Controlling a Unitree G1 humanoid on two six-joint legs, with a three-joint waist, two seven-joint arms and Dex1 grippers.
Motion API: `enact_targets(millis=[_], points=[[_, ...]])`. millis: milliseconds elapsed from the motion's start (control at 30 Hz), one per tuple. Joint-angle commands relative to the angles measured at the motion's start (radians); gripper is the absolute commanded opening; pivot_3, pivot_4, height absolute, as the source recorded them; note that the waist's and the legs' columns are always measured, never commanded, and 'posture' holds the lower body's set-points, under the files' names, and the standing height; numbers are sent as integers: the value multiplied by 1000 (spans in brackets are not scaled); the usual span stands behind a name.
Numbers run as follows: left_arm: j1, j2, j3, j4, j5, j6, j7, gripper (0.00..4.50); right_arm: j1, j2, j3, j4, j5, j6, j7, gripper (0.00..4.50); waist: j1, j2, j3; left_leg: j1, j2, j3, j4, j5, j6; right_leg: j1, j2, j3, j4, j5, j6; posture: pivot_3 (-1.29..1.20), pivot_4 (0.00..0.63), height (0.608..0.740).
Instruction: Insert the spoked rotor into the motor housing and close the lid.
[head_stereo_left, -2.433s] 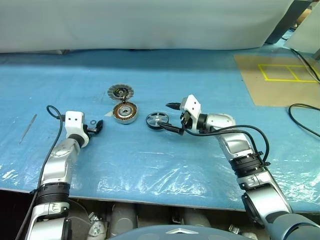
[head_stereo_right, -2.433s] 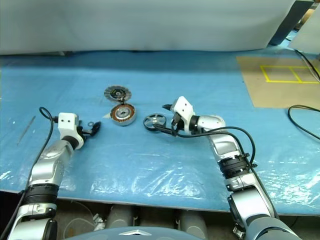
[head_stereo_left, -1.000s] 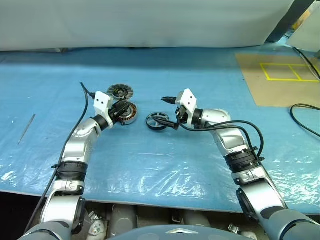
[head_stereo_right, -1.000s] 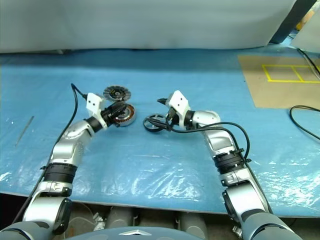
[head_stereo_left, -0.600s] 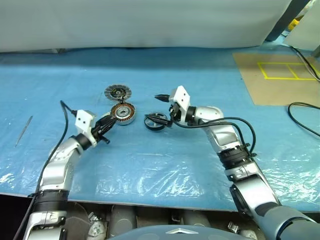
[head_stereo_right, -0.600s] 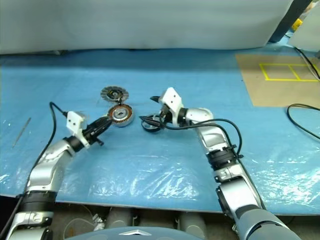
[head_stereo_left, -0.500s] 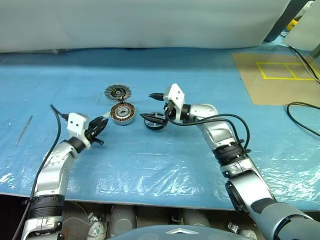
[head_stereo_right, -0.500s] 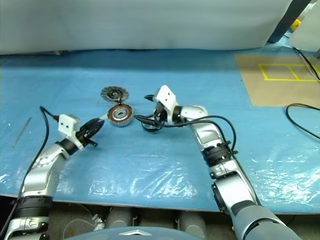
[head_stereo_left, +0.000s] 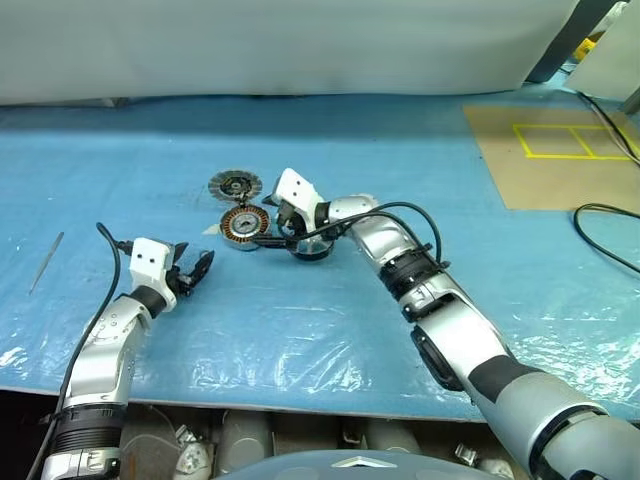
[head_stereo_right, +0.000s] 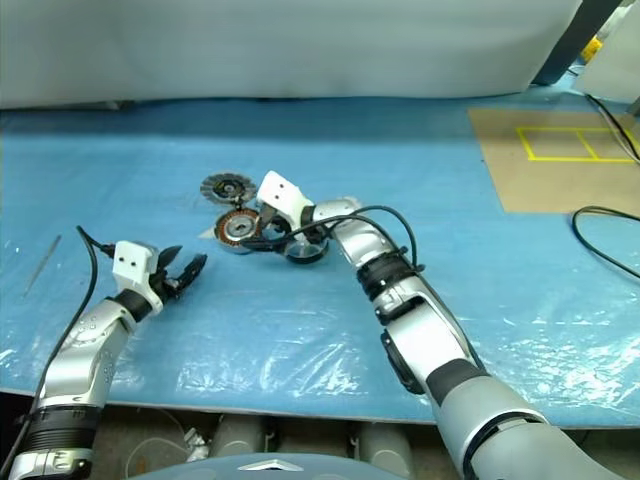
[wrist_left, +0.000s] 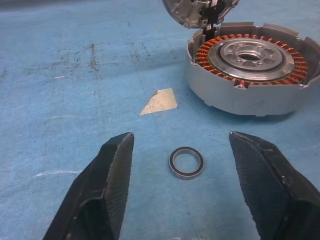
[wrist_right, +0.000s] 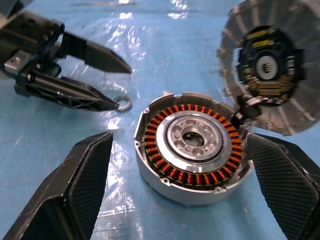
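Observation:
The motor housing, a silver puck with copper windings, lies on the blue sheet. Behind it the ribbed lid leans against its rim. My right gripper reaches in from the right and stands open, its fingers either side of the motor housing, with the lid just beyond. The dark spoked rotor rests on the table under my right wrist, partly hidden. My left gripper is open, left of and nearer than the housing. On the sheet between its fingers lies a small dark ring.
A beige scrap lies on the sheet near the housing. A thin metal tool sits at the far left. A brown board with yellow tape covers the back right, and a black cable loops at the right edge.
My left gripper pulled back from the housing toward the left and is now opening. My right gripper swept left past the rotor and now straddles the housing.

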Motion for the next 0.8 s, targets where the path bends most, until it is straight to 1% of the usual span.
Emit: enact_targets(millis=[33, 167, 267, 367, 600, 800], points=[[13, 25, 34, 2, -1, -100, -34, 3005, -95, 44, 22, 105, -44, -71, 27, 4500, 0, 0, 0, 0, 0, 0, 0, 0, 0, 0, 0, 0, 0, 0, 0, 0, 150, 740], [57, 27, 47, -26, -43, -210, -125, 3005, -170, 88, 35, 243, -98, -119, 20, 4500, 0, 0, 0, 0, 2, 1, 0, 0, 0, -1, 0, -1, 0, 0, -2, 0, 150, 740], [82, 20, 46, -48, -60, -249, -151, 3005, -207, 109, 50, 323, -149, -149, 3, 4500, 1, 0, 0, 0, 2, 1, 0, 0, 0, -1, 0, -1, 0, 1, -2, 0, 150, 740], [102, 12, 40, -72, -63, -260, -148, 3005, -236, 130, 45, 376, -174, -161, 1, 4500, 2, 1, 0, 0, 2, 2, 1, 0, 0, -1, 0, -2, 0, 1, -2, 0, 150, 740], [151, -29, 6, -133, -37, -263, -105, 3005, -290, 159, 64, 469, -270, -191, -72, 4500, 1, 1, 1, 0, 4, 3, 2, 0, 0, -1, 0, -1, 1, 1, -3, 0, 150, 740], [174, -46, -3, -170, -30, -254, -73, 3005, -301, 189, 78, 504, -327, -197, -73, 4500, 1, 2, 1, 0, 4, 4, 2, 0, 0, -2, 1, -1, 2, 1, -3, 0, 150, 740]])
